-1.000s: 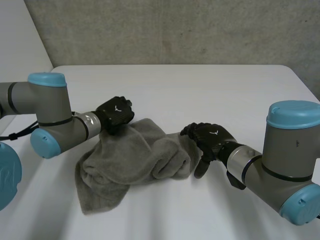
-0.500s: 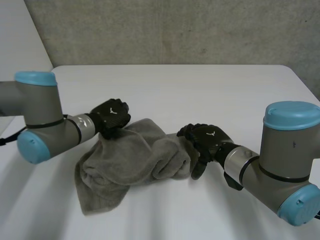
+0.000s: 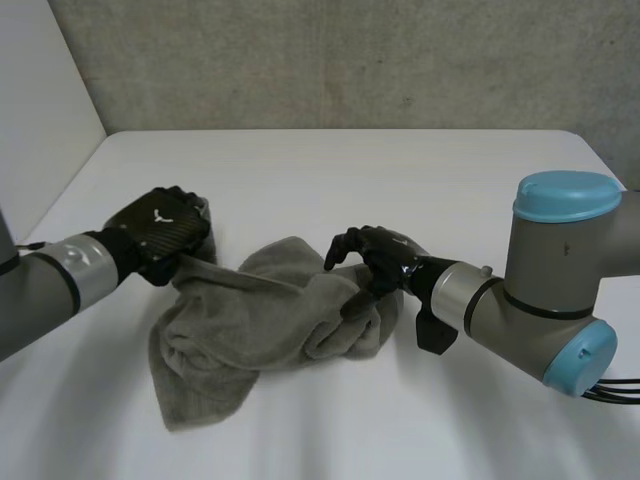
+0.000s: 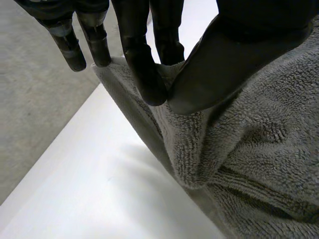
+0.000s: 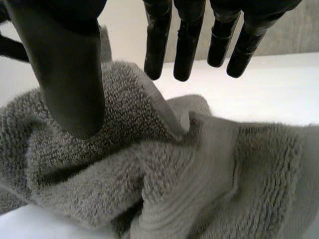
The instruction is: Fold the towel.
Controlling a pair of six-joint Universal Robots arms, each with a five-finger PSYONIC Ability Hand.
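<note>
Grey towel (image 3: 250,325), crumpled in a heap on the white table (image 3: 420,170), one hand at each end.
Left hand (image 3: 158,228): thumb and finger pinched on the towel's lifted edge at its left end. Right hand (image 3: 378,260): fingers loosely spread above the bunched right end, thumb resting on the pile, nothing gripped.

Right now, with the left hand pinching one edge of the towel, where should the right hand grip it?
Probably the raised fold at the right end of the towel, coming from the right. The right hand is open there, thumb on the fold, fingers straight beyond it, so closing would pinch it. The left hand holds the opposite edge.
</note>
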